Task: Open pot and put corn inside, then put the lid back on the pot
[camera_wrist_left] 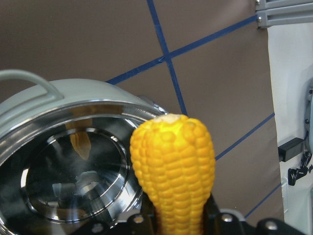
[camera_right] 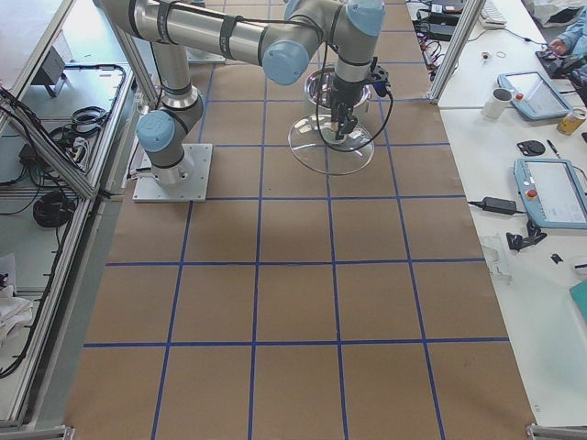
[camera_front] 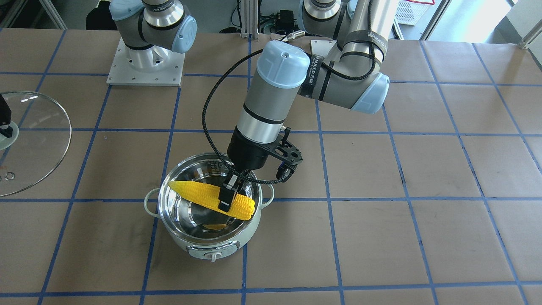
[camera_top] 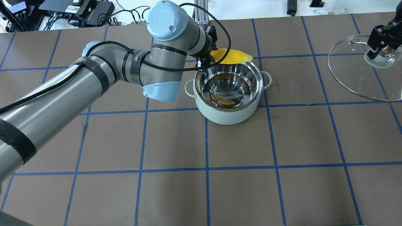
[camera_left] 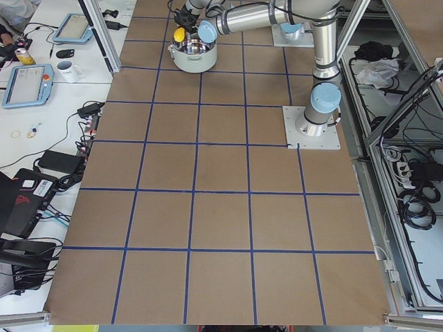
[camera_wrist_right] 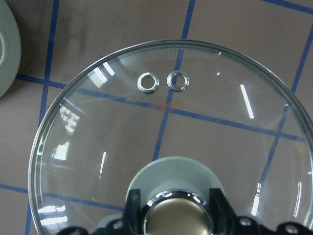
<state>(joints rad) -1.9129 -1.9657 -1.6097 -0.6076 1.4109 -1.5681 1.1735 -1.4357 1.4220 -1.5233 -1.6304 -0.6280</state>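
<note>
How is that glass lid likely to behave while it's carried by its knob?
The lid looks like rigid clear glass, so it is probably stiff but breakable if knocked. It is wide, and the right gripper pinches only the small central knob, so it may tilt or swing. The knob looks smooth and shiny, so it is possibly slippery.

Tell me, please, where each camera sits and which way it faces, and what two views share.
Front-facing: across the table, facing the robot, steeply down; left gripper holds corn over pot.
Overhead: behind the robot, looking forward and down; left arm enters left, right gripper grips lid.
Exterior left: table's end, looking along it; left arm nearest.
Exterior right: opposite end; right arm nearest.
Left wrist: looks along the corn to the pot.
Right wrist: looks down on the lid's knob.
Shared: front-facing and overhead show pot, corn and lid, mirrored.
</note>
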